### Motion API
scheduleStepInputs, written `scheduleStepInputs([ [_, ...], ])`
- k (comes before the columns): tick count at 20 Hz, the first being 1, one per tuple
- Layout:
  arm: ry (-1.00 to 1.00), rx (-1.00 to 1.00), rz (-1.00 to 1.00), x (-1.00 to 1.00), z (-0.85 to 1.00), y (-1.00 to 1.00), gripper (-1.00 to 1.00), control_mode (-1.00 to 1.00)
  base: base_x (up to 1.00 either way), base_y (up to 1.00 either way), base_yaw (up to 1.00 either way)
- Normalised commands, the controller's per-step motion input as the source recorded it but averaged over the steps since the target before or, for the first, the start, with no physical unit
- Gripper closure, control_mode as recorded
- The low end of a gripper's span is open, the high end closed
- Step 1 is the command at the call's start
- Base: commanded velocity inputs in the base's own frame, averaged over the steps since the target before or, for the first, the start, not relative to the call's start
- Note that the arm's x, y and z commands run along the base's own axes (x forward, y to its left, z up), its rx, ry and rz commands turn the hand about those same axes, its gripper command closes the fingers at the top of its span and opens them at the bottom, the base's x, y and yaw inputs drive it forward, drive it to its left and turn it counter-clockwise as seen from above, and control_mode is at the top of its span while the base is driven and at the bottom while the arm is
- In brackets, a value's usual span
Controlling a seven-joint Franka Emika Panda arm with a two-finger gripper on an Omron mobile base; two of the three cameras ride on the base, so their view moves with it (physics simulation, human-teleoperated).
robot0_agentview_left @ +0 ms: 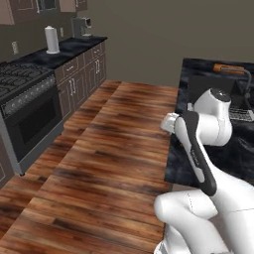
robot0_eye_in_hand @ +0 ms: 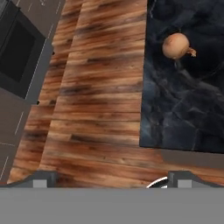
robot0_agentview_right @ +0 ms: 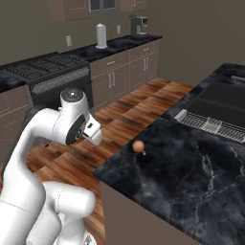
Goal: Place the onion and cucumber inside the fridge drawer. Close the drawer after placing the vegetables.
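Note:
The onion [robot0_eye_in_hand: 176, 46], a small round orange-brown ball, rests on the black marble counter [robot0_eye_in_hand: 183, 100] near its corner, and it also appears as the onion [robot0_agentview_right: 139, 146] close to the counter's front-left edge. My gripper [robot0_eye_in_hand: 113, 179] hangs open above the wooden floor, beside the counter's edge and short of the onion, with nothing between its fingers. The white hand [robot0_agentview_right: 93, 130] sits at counter height, left of the onion. The cucumber and the fridge drawer are out of view.
A dark sink [robot0_agentview_right: 225, 103] with a grey rack is set into the counter behind the onion. A stove [robot0_agentview_left: 30, 99] and brown cabinets [robot0_agentview_left: 82, 74] line the far wall, carrying a paper towel roll [robot0_agentview_left: 52, 39] and a coffee machine [robot0_agentview_left: 82, 25]. Wooden floor [robot0_agentview_left: 109, 163] lies between.

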Motion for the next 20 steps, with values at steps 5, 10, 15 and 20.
scheduleStepInputs([
  [5, 0.00, 0.08, 0.16, 0.89, -0.05, -0.90, -1.00, -1.00, 0.00, 0.00, 0.00],
  [10, 0.03, -0.03, 0.15, 0.49, -0.50, -0.30, -1.00, -1.00, 0.00, 0.00, 0.00],
  [15, 0.11, -0.14, 0.07, 0.36, -0.29, 0.00, -1.00, -1.00, 0.00, 0.00, 0.00],
  [20, 0.02, -0.22, 0.06, 0.00, -0.32, -0.02, -1.00, -1.00, 0.00, 0.00, 0.00],
])
